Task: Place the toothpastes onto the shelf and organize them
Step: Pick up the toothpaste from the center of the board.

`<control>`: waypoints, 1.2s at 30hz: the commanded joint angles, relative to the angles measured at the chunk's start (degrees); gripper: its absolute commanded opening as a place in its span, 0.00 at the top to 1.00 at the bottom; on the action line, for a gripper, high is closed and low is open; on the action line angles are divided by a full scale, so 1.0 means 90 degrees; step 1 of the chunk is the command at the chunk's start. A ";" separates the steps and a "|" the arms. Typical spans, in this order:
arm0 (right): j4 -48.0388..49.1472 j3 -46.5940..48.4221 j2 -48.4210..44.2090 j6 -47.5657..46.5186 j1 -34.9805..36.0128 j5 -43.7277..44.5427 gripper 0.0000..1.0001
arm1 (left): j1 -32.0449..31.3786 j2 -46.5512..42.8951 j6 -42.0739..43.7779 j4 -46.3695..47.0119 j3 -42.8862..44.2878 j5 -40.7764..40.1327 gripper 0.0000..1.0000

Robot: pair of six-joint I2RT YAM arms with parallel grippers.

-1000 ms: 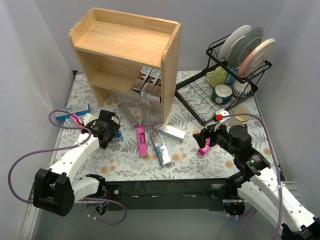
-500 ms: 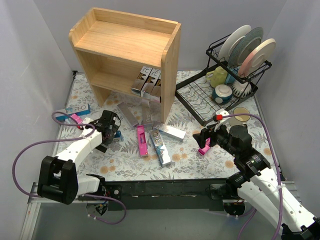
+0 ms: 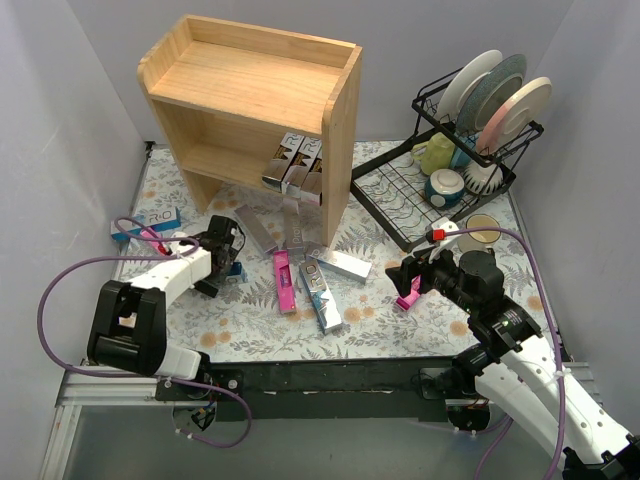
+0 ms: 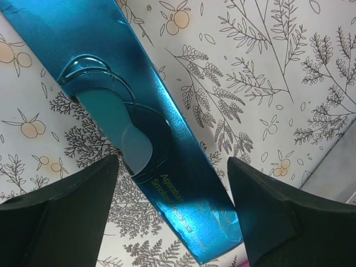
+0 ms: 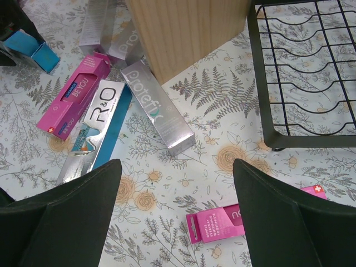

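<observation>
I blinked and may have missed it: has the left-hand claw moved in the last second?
Yes, a little: the left gripper has sunk lower, toward the mat.

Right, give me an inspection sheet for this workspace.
Surface: floral mat, lying flat.
Job's things: boxes stand in the lower bay of the shelf; others, a pink box among them, lie loose on the mat.
Clutter: dish rack with plates, right of shelf.
Pincers: left pincer open astride a blue box; right pincer open, empty.
Cables: purple cables loop beside both arms.
Surroundings: grey walls.
</observation>
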 commanded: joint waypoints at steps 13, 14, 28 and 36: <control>0.0291 0.0073 0.0075 -0.0017 -0.0005 -0.0113 0.11 | -0.0255 -0.0474 0.2140 -0.0345 0.0129 0.0909 0.47; 0.0301 0.0073 0.0075 -0.0017 -0.0014 -0.0133 0.11 | -0.0343 -0.0493 0.2286 -0.0413 0.0158 0.0938 0.48; 0.0398 0.0063 0.0300 0.0177 -0.0014 -0.0551 0.11 | -0.0978 -0.1147 0.3331 -0.0521 0.0432 0.1593 0.56; 0.0945 0.0053 0.0758 0.1279 -0.0014 -0.1109 0.11 | -0.2022 -0.1811 0.4035 -0.0365 0.0881 0.1983 0.56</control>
